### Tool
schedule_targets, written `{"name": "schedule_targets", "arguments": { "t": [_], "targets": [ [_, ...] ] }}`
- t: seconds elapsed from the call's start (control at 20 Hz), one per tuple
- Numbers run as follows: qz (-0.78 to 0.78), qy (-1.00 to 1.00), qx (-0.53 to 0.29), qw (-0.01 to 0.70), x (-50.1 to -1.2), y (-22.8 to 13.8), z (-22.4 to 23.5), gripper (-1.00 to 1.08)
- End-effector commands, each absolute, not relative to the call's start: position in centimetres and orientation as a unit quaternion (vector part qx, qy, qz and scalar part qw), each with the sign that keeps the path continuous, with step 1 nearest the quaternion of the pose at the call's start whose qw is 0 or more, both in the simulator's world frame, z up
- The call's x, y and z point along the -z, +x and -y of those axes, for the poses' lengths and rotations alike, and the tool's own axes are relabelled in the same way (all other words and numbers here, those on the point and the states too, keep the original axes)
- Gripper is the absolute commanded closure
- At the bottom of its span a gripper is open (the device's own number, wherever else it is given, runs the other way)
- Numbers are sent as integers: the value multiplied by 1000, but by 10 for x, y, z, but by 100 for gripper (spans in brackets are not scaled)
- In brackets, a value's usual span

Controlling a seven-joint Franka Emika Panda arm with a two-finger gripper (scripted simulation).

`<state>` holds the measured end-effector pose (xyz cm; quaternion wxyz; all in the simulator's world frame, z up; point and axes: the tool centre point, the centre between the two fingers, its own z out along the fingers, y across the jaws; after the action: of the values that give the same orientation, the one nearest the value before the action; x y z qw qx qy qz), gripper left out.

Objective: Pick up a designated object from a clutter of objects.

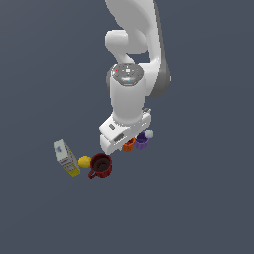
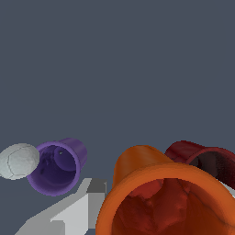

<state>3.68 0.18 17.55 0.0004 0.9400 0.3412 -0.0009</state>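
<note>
The orange cup (image 2: 160, 202) fills the near part of the wrist view, open mouth toward the camera. My gripper (image 2: 161, 187) straddles it: one grey finger (image 2: 87, 204) lies against its rim on one side, and a sliver of the other finger (image 2: 228, 186) shows on the opposite side. The jaws look closed on the cup. In the exterior view the white hand (image 1: 121, 134) sits low over the clutter and only a bit of the orange cup (image 1: 129, 145) shows beneath it, level with the other items.
The purple cup (image 2: 57, 166) (image 1: 142, 142) stands right beside the orange cup, with the tiny white ball (image 2: 18, 160) (image 1: 149, 133) against it. The dark red mug (image 2: 206, 160) (image 1: 101, 165), yellow ball (image 1: 85, 161) and white-and-yellow carton (image 1: 66, 157) lie toward the exterior view's left.
</note>
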Motion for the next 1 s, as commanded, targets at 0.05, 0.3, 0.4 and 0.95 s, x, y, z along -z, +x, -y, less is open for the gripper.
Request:
{"name": "schedule_targets", "arguments": {
  "t": [0.05, 0.3, 0.4, 0.95],
  "targets": [
    [-341, 940, 0, 0, -202, 19, 20, 108],
    [-341, 940, 0, -1, -242, -7, 53, 108],
    [-341, 940, -1, -1, -259, -18, 67, 108],
    [-341, 940, -1, -2, -349, -73, 142, 108]
  ]
}}
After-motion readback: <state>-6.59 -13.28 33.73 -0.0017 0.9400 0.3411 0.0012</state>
